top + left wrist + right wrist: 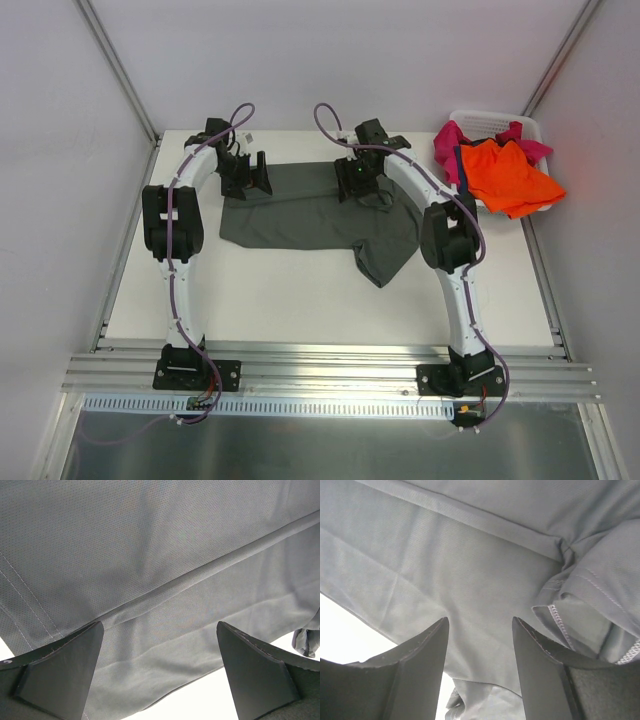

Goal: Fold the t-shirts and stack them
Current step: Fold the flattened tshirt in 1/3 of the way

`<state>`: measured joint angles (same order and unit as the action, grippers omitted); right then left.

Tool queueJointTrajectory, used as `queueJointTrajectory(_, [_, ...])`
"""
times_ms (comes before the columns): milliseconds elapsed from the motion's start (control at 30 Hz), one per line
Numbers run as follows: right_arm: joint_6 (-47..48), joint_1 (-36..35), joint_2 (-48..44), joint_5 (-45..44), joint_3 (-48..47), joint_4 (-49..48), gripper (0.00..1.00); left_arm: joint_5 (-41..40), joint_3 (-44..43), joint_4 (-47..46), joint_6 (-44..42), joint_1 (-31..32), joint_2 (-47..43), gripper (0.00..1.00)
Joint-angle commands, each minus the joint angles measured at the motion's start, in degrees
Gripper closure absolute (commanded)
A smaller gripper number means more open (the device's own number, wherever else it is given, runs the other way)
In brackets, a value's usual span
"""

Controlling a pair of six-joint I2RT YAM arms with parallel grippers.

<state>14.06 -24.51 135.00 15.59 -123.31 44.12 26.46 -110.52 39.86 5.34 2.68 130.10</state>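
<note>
Dark grey-olive t-shirt [310, 215] spread out on the white tabletop [300, 300], toward the far middle, one sleeve trailing off toward the near right. Fold ridge and stitched hems plain in both wrist views; weave fine and unmarked.

Left end effector [245, 178] poised over the shirt's far left corner, fingers [65, 665] spread wide, nothing between them but cloth below. Right end effector [358, 182] over the far right part of the shirt, close to the bunched sleeve seam, fingers [420, 665] parted, released, gripping nothing.

At the far right corner, white laundry basket [490, 120] with the orange t-shirt [510, 175] draped over its near rim and the magenta-pink t-shirt [450, 145] hanging over its left side. Well apart from the grey shirt.

Purple cables [180, 290] along both arms; aluminium rail [330, 372] across the near edge, under the bases.
</note>
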Motion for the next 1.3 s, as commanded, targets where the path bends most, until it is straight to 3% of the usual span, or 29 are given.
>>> queueJointTrajectory(0, [2.3,-0.1,-3.9,-2.1,-1.8,-0.1,0.43,0.8,-1.4,0.2,0.0,0.4,-3.8,0.03])
queueJointTrajectory(200, [2.3,3.9,1.7,-3.9,-11.5,-0.7,0.43,1.8,-0.8,0.3,0.1,0.4,-4.2,0.03])
queueJointTrajectory(567, [2.1,8.6,8.6,-3.6,-14.9,-2.2,0.42,0.9,-0.1,0.3,-0.8,0.9,-4.6,0.03])
queueJointTrajectory(733, [0.3,8.3,7.9,-0.6,-12.8,-0.7,0.42,0.8,0.0,0.4,-0.9,1.5,-4.6,0.03])
queueJointTrajectory(1267, [0.3,3.4,-7.3,0.9,4.6,1.7,0.42,4.0,-4.2,0.2,1.1,1.3,-3.0,0.04])
